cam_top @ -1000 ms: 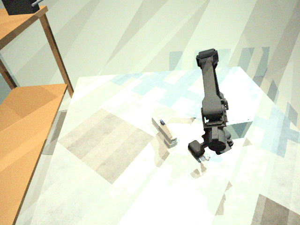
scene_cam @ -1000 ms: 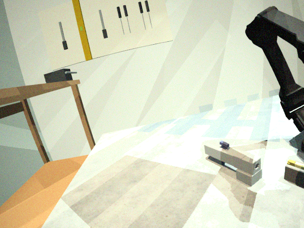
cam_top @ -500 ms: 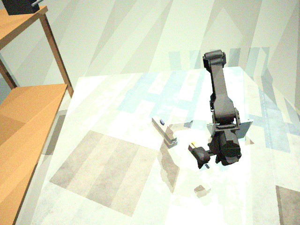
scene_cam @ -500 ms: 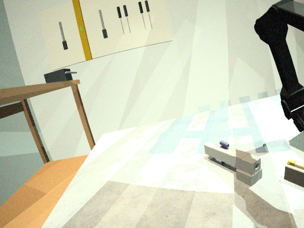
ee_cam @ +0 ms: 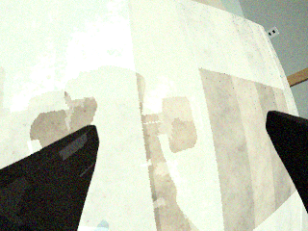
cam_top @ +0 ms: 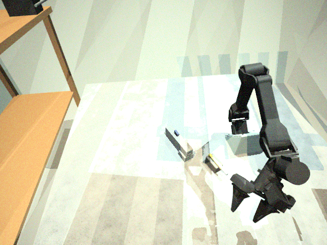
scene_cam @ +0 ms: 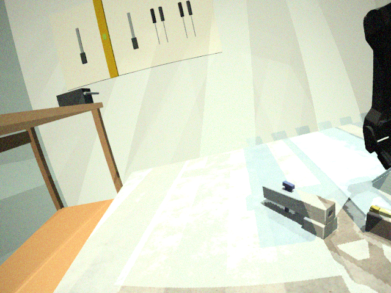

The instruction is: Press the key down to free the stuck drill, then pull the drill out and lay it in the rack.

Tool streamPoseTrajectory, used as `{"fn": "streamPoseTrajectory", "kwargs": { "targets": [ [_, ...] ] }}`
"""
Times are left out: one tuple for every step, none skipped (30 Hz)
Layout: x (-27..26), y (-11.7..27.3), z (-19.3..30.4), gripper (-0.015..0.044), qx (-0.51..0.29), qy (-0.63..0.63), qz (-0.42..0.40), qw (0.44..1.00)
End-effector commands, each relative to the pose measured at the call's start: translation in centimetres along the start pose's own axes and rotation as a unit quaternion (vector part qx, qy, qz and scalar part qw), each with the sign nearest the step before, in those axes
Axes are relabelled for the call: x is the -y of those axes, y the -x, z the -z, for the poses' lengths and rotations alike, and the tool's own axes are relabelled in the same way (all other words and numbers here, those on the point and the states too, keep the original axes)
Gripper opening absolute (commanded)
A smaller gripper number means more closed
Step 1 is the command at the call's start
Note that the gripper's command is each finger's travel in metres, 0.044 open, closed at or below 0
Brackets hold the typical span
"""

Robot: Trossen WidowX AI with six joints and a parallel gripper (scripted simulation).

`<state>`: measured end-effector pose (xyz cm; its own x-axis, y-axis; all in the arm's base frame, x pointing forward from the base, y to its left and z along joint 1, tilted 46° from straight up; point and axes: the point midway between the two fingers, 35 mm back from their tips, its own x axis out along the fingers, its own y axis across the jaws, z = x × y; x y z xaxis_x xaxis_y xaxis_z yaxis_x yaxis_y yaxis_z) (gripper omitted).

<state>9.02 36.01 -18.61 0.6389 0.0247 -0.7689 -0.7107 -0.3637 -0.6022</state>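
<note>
Drill [cam_top: 215,161] [scene_cam: 380,210], probably light, stiff and slippery, lies on the rack [cam_top: 212,165] [scene_cam: 379,224] near the end effector [cam_top: 243,216] [ee_cam: 182,121], its 2 fingers empty, apart; the yellow length looks the best hold.

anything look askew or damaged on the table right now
Nothing looks spilled or damaged. The grey block with the long arm sits upright, and the yellow-tipped rod lies along its dark holder. The gripper is open, away from both.
</note>
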Motion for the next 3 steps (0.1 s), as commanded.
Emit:
{"fn": "streamPoseTrajectory", "kwargs": {
  "targets": [
    [-0.9, 1.3, -7.5, 0.044, 0.129, -0.152, 0.107, 0.974],
    [-1.1, 1.6, -8.3, 0.044, 0.147, -0.174, 0.118, 0.967],
    [-1.3, 1.9, -9.0, 0.044, 0.165, -0.196, 0.127, 0.958]
  ]
}}
